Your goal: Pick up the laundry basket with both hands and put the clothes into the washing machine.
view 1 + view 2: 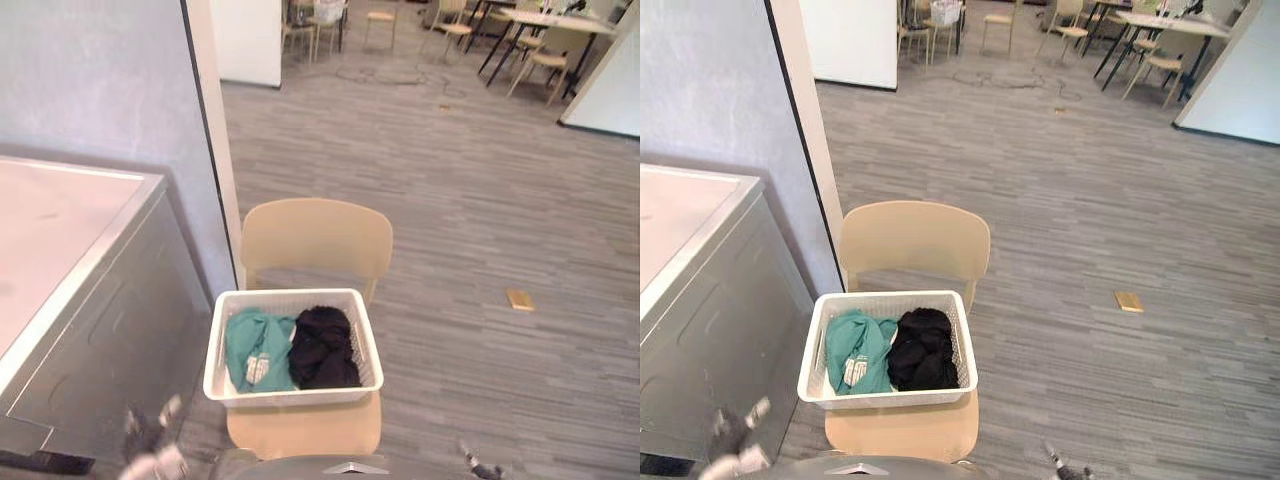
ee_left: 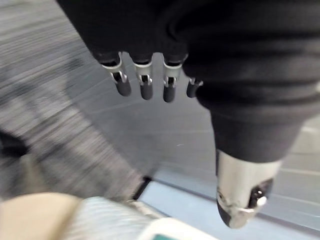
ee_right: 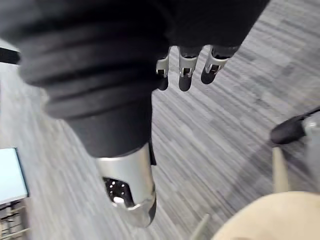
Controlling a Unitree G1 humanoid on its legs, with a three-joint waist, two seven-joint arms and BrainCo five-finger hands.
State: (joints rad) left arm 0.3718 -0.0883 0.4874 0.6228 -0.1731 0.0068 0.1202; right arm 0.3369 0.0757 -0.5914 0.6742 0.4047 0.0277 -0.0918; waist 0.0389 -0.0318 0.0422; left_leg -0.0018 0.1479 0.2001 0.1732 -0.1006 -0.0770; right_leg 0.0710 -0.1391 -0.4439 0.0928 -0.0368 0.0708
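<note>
A white laundry basket [image 1: 292, 397] sits on the seat of a beige chair [image 1: 316, 236]. Inside it lie a teal garment [image 1: 256, 350] on the left and a black garment [image 1: 323, 348] on the right. The washing machine [image 1: 100, 340], grey with a pale closed top, stands to the left of the chair. My left hand [image 1: 150, 455] hangs low in front of the machine, left of the basket and apart from it. My right hand [image 1: 482, 468] shows at the lower right, over the floor. Both wrist views show straight fingers [image 2: 145, 86] [image 3: 185, 71] holding nothing.
A blue-grey wall with a white post [image 1: 215, 150] rises behind the machine and chair. A small tan block [image 1: 519, 299] lies on the grey plank floor to the right. Tables and chairs [image 1: 540, 40] stand far back.
</note>
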